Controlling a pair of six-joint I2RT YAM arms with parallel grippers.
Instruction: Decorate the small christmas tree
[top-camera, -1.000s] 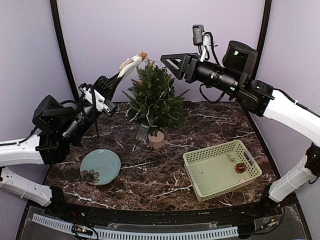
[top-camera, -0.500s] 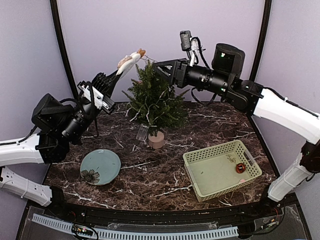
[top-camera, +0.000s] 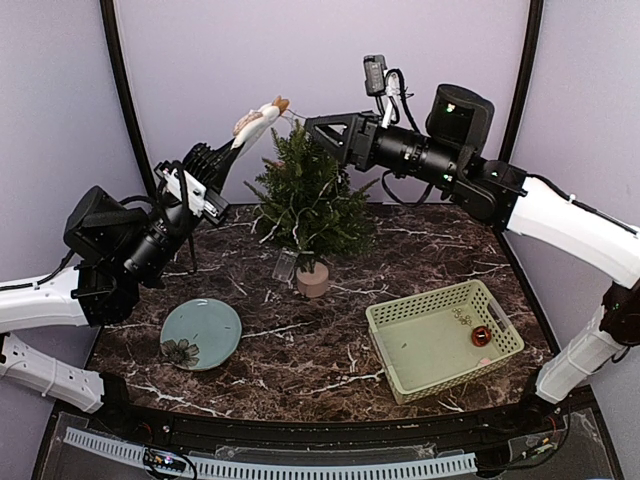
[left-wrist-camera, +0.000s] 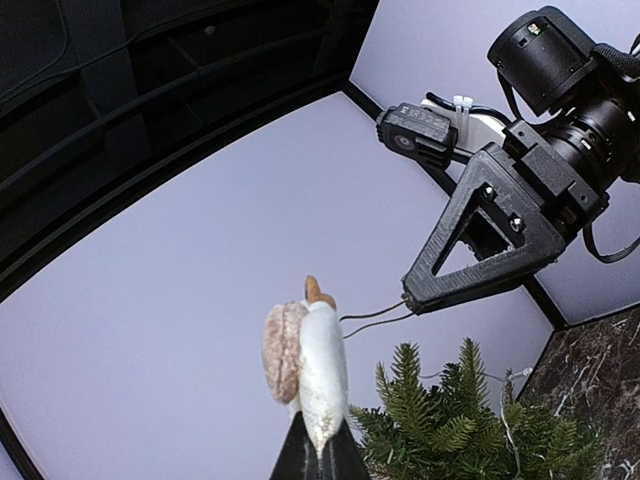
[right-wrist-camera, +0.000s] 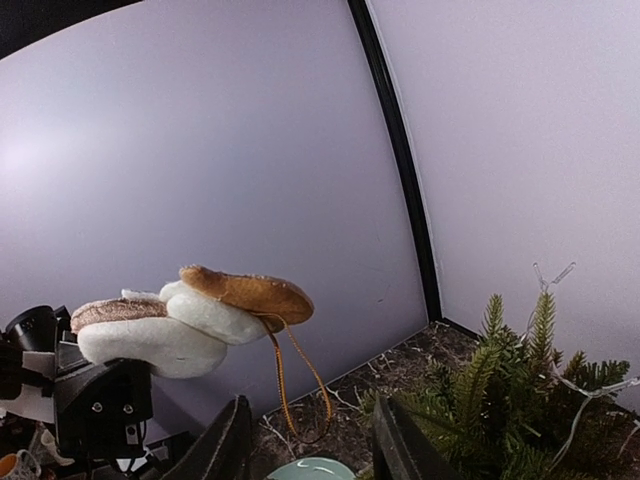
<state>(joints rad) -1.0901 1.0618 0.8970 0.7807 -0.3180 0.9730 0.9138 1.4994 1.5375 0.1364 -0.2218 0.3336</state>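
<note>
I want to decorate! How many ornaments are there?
3: a fluffy ornament in the left gripper by the tree, a red ornament and a gold ornament in the basket. Branches may hide more.

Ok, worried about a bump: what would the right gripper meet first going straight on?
Probably the brown string loop hanging from the white-and-brown ornament held by the left gripper, though depth is unclear.

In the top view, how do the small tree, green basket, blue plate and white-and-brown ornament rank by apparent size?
1. small christmas tree and green basket: too alike to rank.
2. blue plate.
3. white-and-brown ornament, smallest.
</note>
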